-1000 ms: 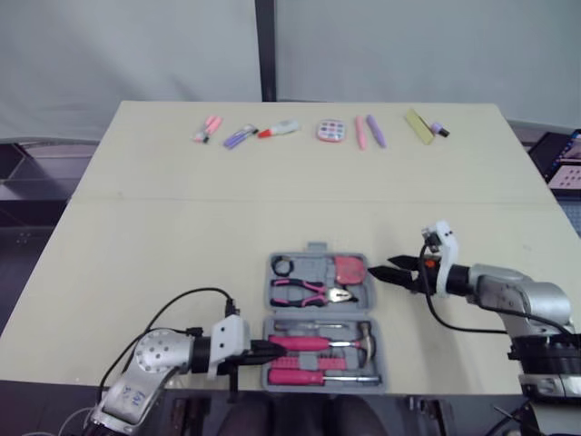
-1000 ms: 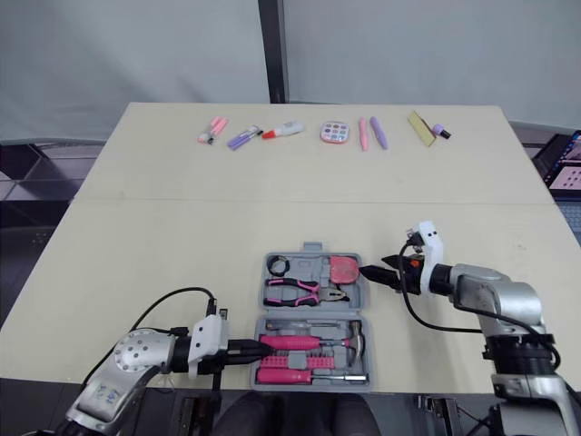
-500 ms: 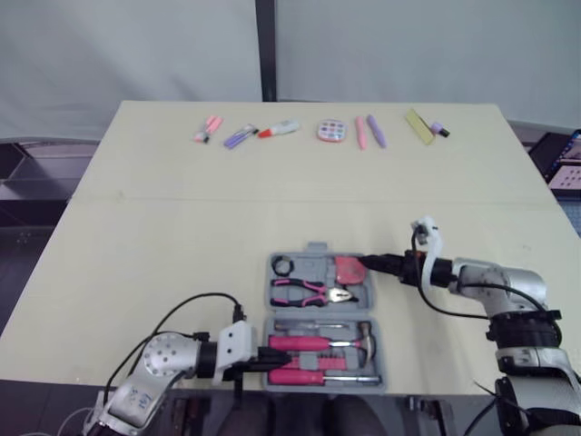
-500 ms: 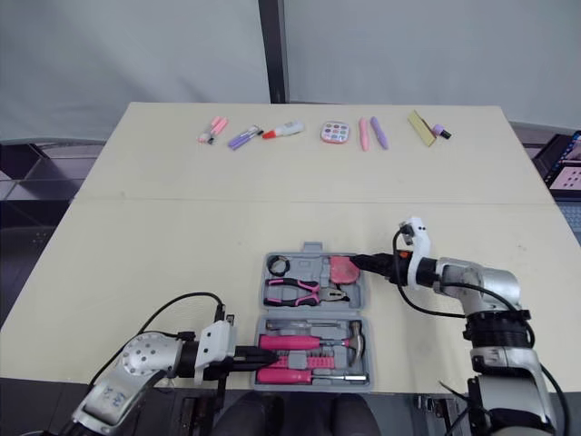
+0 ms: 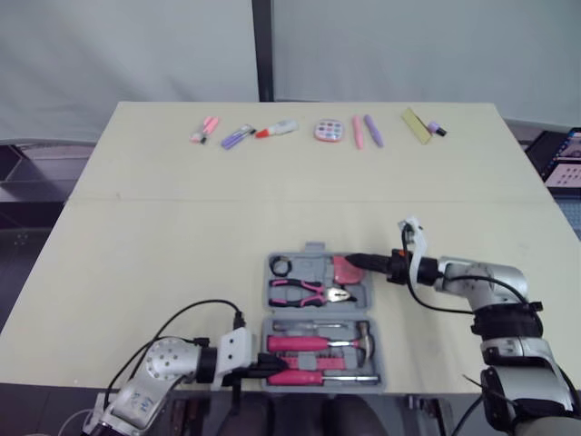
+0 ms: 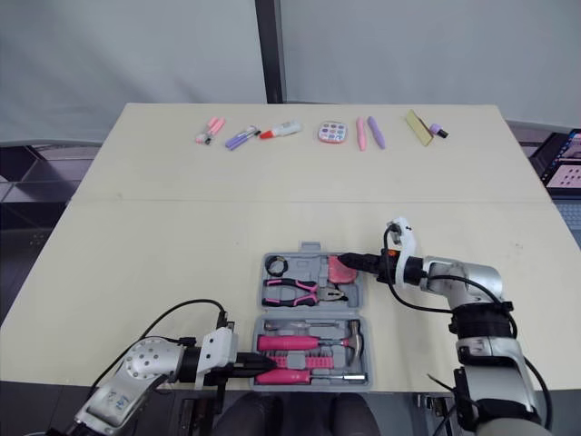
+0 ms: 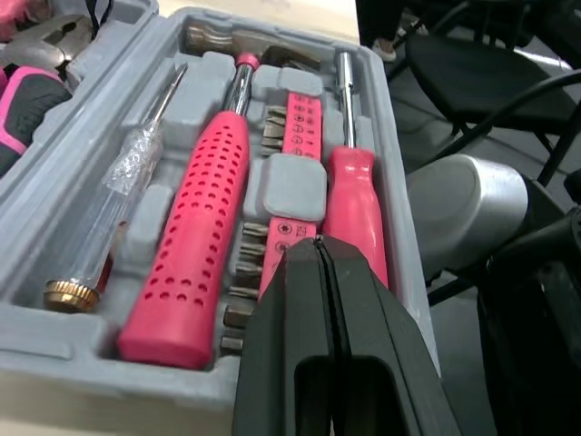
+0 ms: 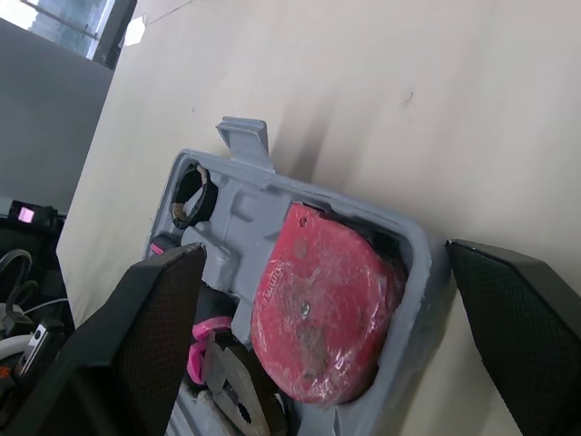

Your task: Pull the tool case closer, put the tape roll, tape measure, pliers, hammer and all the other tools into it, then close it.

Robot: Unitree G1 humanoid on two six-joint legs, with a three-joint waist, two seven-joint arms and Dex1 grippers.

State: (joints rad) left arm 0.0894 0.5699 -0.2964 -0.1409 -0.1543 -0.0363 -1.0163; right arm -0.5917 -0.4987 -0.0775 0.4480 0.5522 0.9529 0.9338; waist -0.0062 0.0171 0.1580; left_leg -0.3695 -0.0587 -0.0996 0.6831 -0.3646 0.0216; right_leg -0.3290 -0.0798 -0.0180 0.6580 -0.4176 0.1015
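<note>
While the open tool case [image 5: 318,312] sits at the near edge of the table [image 5: 182,245], the right gripper [image 5: 365,262] gapes wide astride its corner — beside the red tape measure [image 8: 322,313]. The left gripper [image 7: 316,250], pressed together and empty, hangs over the pink screwdriver [image 7: 356,204].

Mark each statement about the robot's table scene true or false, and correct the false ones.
1. The tool case lies open. True.
2. The left gripper is open. False: it is shut, at the case's near left edge.
3. The pliers lie loose on the table. False: they sit inside the case.
4. The right gripper is open, at the case corner holding the tape measure. True.
5. The hammer sits in the case half nearer the robot. True.
</note>
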